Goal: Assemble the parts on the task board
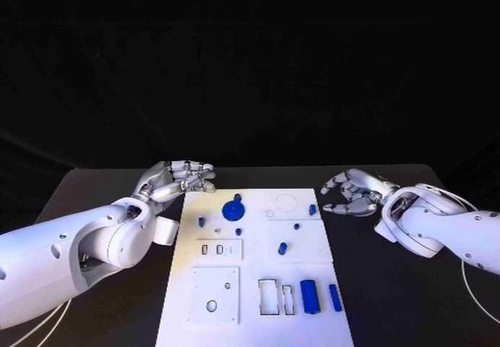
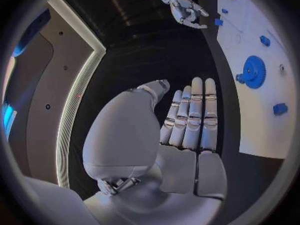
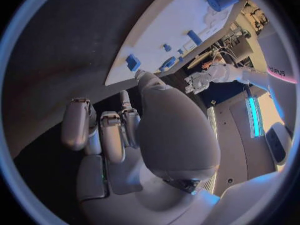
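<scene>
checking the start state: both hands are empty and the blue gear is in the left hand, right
Not quite. The blue gear lies on the task board, not in the left hand. The head view shows both hands empty, the right hand included.

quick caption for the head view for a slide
Both empty hands, left hand and right hand, flank the far end of the white task board, where a blue gear and small blue parts lie.

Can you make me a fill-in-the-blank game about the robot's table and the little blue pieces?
1. The biggest round blue part is a ____ with teeth round its edge.
2. The small parts lie on a ____ task board.
3. The left hand holds ____, its fingers stretched straight.
4. Both hands, the right hand too, hover beside the board's ____ end.

Missing words: gear; white; nothing; far
</scene>
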Controlling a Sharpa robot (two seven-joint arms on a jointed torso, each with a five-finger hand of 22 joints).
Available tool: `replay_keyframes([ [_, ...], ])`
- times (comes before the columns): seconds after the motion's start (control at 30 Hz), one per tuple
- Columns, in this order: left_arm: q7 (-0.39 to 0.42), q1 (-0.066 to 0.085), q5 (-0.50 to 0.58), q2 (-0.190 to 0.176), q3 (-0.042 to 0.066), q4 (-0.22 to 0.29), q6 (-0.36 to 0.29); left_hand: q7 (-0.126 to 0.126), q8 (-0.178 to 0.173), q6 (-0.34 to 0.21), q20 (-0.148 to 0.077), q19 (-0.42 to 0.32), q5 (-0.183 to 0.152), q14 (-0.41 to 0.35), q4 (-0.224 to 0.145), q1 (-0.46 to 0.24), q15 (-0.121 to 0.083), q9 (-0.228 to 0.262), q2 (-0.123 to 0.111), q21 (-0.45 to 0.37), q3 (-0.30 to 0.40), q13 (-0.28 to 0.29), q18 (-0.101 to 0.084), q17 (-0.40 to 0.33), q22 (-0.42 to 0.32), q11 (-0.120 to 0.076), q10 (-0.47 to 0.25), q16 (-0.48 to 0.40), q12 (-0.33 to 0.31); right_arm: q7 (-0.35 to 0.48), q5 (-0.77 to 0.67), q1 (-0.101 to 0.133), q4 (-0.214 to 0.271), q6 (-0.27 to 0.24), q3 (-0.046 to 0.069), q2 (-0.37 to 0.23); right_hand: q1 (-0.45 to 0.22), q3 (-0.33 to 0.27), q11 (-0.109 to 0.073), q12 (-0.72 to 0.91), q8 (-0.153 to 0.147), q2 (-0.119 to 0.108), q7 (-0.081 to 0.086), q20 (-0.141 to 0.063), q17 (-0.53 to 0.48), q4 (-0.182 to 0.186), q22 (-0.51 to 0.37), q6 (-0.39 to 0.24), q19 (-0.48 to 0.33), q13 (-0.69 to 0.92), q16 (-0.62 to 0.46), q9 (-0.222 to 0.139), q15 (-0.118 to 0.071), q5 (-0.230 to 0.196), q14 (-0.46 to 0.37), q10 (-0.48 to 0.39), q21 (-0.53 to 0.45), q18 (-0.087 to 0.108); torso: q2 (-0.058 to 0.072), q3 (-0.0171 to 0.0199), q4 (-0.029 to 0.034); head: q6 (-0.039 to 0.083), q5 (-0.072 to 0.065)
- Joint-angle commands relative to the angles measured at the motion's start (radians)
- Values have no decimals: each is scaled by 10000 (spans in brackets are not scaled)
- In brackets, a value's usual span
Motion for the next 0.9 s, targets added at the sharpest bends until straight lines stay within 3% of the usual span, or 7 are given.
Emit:
replay_keyframes([
  [0.03,87,-1,9,32,1,-11,221,56,-35,-11,17,-47,-62,-59,-4,-70,-27,-15,58,56,66,0,17,10,10,29,-19,34,-48,466,296,-99,-119,368,-12,92,21,6,-26,-43,-69,-50,20,22,1548,-16,-2,-26,-70,798,-57,-14,-35,-9,814,-64,-48,43,3,18,21,-21,10],
  [0.47,76,-4,9,13,-5,-45,221,56,-35,-11,17,-47,-62,-59,-4,-70,-27,-15,58,56,66,0,17,10,10,29,-19,34,-48,382,444,-380,-623,363,-18,584,62,27,-22,-21,-76,-25,25,25,1596,-12,4,-37,-67,828,-47,-17,-31,1,824,-42,-47,42,16,-8,18,-96,92],
  [0.9,60,-3,9,-4,-6,-33,227,56,-35,-11,17,-47,-62,-59,-4,-70,-27,-15,58,56,66,0,17,10,10,29,-19,34,-48,267,457,-411,-701,342,-18,773,85,129,-21,21,-39,112,24,32,1632,64,48,47,-37,879,-39,-7,-28,7,832,1,-19,34,-7,-14,1,-152,132],
])
